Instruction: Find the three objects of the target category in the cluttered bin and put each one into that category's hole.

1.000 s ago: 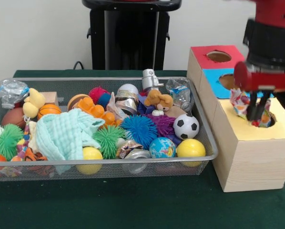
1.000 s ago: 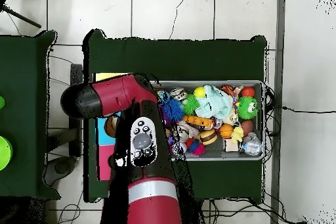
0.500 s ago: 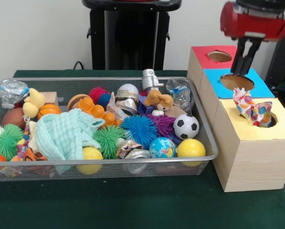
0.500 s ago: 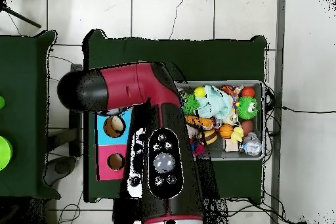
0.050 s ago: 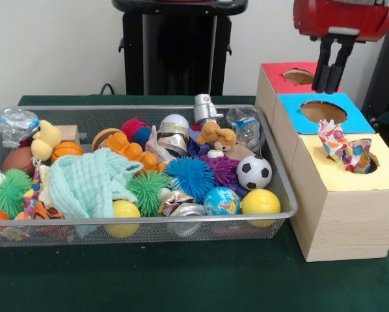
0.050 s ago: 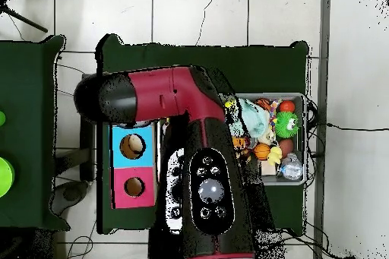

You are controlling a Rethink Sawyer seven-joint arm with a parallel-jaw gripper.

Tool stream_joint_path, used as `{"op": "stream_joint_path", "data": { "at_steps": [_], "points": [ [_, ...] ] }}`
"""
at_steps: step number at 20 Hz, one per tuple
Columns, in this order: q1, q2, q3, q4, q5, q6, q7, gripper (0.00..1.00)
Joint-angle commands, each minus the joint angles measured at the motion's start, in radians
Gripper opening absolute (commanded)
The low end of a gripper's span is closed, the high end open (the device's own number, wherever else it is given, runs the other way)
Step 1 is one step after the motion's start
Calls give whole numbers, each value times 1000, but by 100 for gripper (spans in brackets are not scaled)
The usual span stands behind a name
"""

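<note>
My gripper (image 5: 329, 88) hangs high over the yellow box, near its bin-side edge. It is closed and holds nothing. A crumpled colourful wrapper (image 5: 343, 149) sticks out of the hole in the yellow box (image 5: 341, 208), below the gripper. The wire bin (image 5: 116, 108) to the left holds crushed foil (image 5: 174, 135), a dented can (image 5: 187, 209) and crumpled clear plastic (image 5: 246, 127) among balls and toys. In the overhead view my arm (image 6: 201, 187) hides the gripper and the yellow box.
The bin is packed with spiky balls (image 5: 190, 177), a small football (image 5: 254, 172), yellow balls (image 5: 260, 203), a mint cloth (image 5: 90, 182) and plush toys (image 5: 217, 136). The overhead view shows the blue hole (image 6: 132, 146), the red hole (image 6: 134, 187) and the bin's right end (image 6: 304, 131).
The gripper let go of the wrapper in the yellow box's hole, rose, and moved a little toward the bin. The wrapper stays propped in the hole.
</note>
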Motion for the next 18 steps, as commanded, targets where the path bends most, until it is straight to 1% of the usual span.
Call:
{"op": "stream_joint_path", "data": {
  "at_steps": [1,3,6,10,15,18],
  "points": [
    [-99,132,154,27,-75,-110,-268,0],
    [-122,143,169,30,-108,-139,-292,0],
    [-153,144,191,36,-149,-142,-331,0],
    [-200,131,223,78,-186,-163,-347,0],
    [-290,137,297,121,-224,-191,-394,0],
    [-343,153,345,118,-242,-177,-427,0]
  ]
}}
